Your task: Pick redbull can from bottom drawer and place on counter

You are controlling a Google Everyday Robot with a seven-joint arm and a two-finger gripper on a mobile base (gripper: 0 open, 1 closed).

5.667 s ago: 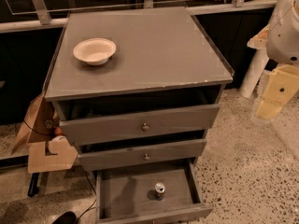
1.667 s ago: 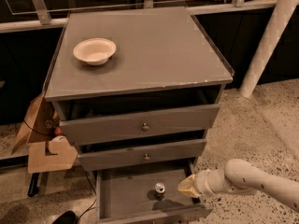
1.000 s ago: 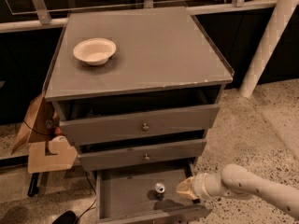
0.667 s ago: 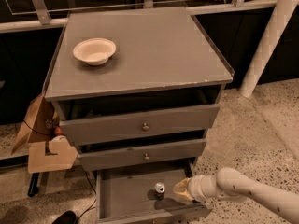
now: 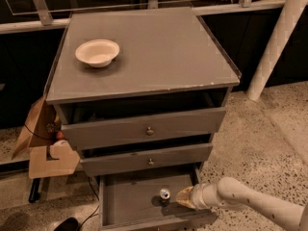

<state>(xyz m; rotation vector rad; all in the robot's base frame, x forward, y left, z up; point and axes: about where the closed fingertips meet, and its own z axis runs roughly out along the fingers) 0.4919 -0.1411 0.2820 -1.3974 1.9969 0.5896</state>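
The redbull can (image 5: 164, 195) stands upright on the floor of the open bottom drawer (image 5: 130, 203), its silver top showing. My gripper (image 5: 183, 198) reaches in from the right on a white arm and sits just right of the can, inside the drawer. The counter (image 5: 159, 52) is the flat grey-brown cabinet top above.
A pale bowl (image 5: 97, 52) sits on the counter's left rear. Two upper drawers with round knobs (image 5: 150, 131) stand slightly open. A cardboard box (image 5: 45, 146) leans at the cabinet's left. A white post (image 5: 276, 42) stands at the right on speckled floor.
My arm came down from the upper right and reached into the bottom drawer. Over the last second the gripper has slid left toward the can. The can has not moved.
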